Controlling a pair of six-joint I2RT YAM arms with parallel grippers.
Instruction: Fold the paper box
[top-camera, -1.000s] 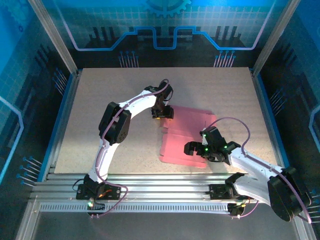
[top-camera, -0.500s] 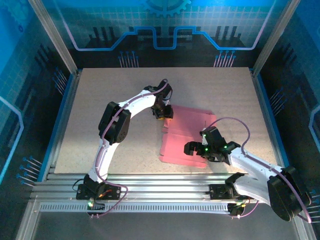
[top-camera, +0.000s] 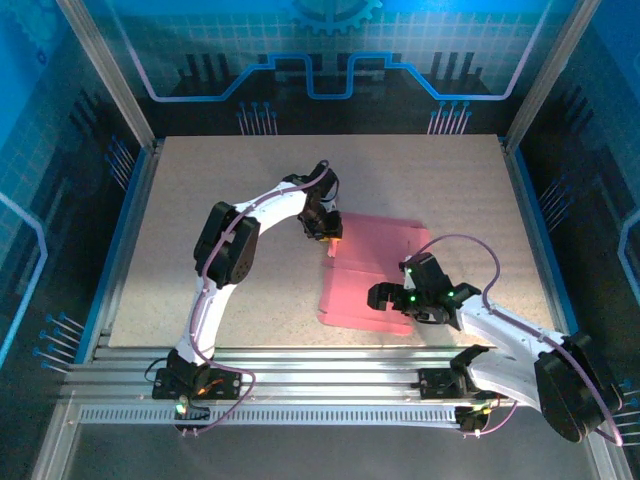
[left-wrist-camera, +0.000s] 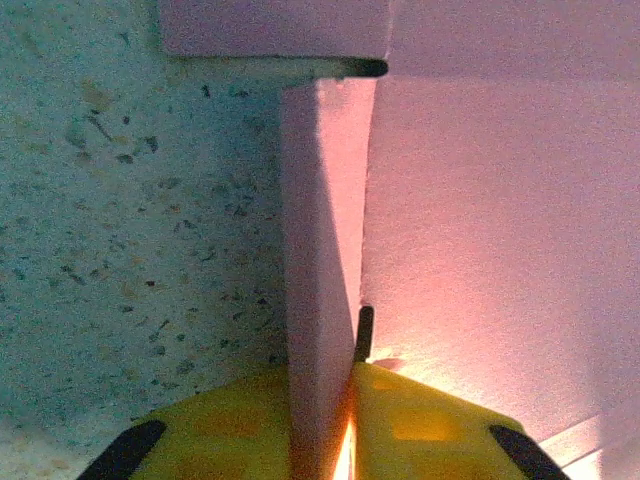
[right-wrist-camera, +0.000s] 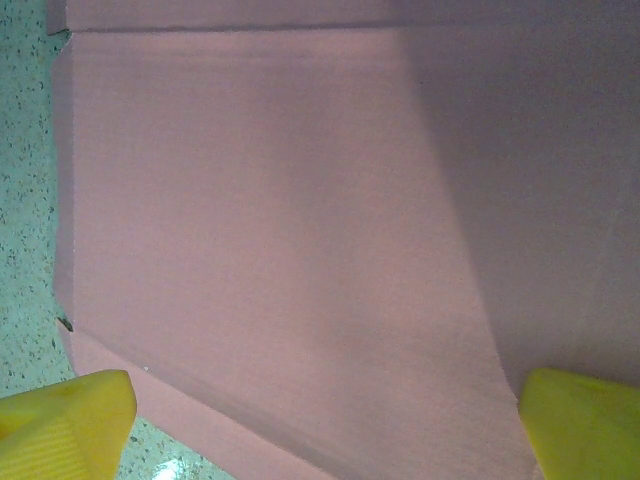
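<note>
Now the left gripper (left-wrist-camera: 335, 405) pinches an upright flap (left-wrist-camera: 320, 230) of the paper box (top-camera: 375, 265); the right gripper (right-wrist-camera: 320, 430) hangs spread over it.

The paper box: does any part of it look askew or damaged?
One flap of the paper box stands upright, pinched in the left gripper, while the rest lies flat on the table. No tear shows.

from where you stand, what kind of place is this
Most likely a purpose-built robot work cell in a lab: aluminium frame posts and blue circuit-print panels wall in a speckled table, and a left arm and right arm are bolted to rails at its near edge.
</note>
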